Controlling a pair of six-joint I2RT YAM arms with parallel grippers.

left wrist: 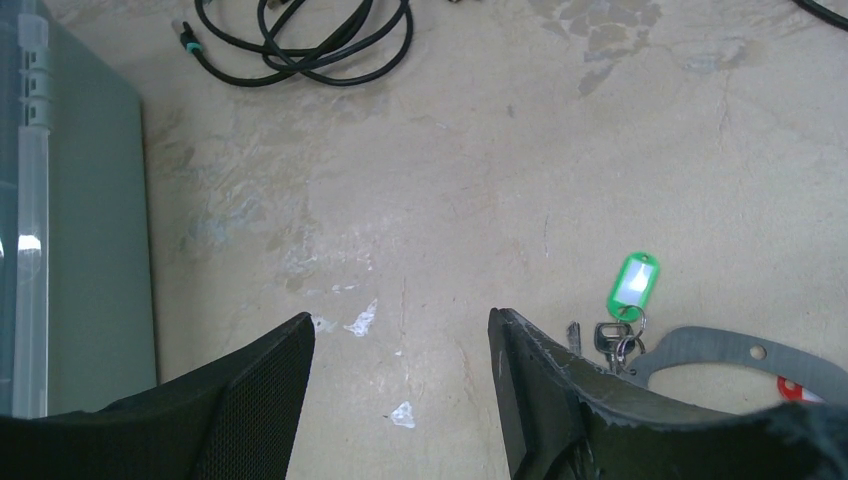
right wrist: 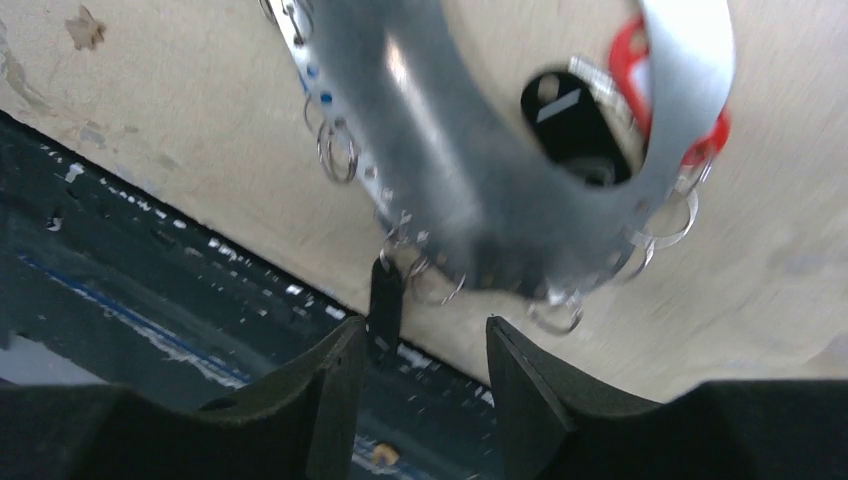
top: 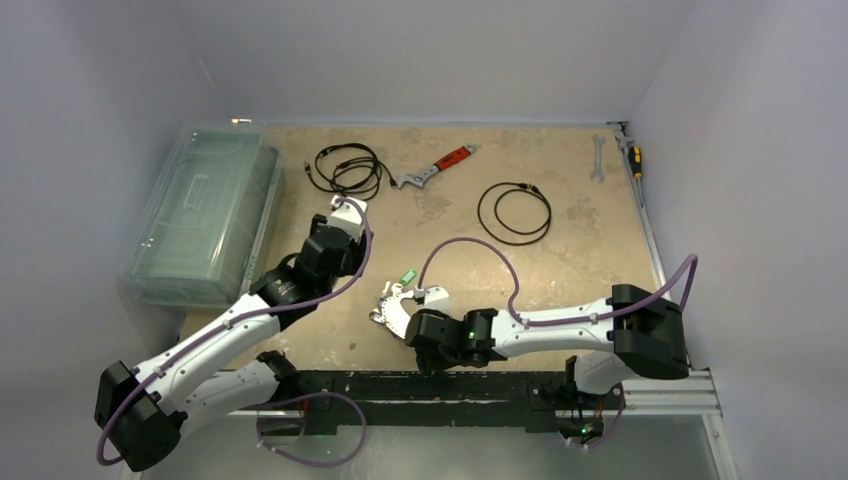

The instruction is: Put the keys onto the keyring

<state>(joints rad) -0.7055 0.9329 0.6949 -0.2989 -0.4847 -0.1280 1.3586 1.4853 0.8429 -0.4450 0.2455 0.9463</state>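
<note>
Grey metal, thin and flat, the keyring (right wrist: 440, 170) looks stiff, light and slippery, edged with small wire loops (right wrist: 338, 152); we would grip its bare band, clear of them. It sits just beyond the tips of our right pincer (right wrist: 422, 328), whose jaws stand spread, pinching nothing. Our left pincer (left wrist: 400, 320) is spread too, a green-tagged key (left wrist: 634, 285) lying on the counter (left wrist: 450, 180) to its right, beside the keyring.

I'm seeing the keyring (left wrist: 700, 342) lying by the table's (top: 560, 290) front edge, a tagged key (left wrist: 634, 283) just behind it. A plastic box (top: 205, 215) is sitting far left. Two cable coils (top: 345, 168) and an adjustable wrench (top: 435, 168) are lying farther back, a spanner (top: 598, 158) and screwdriver (top: 632, 160) back right.
</note>
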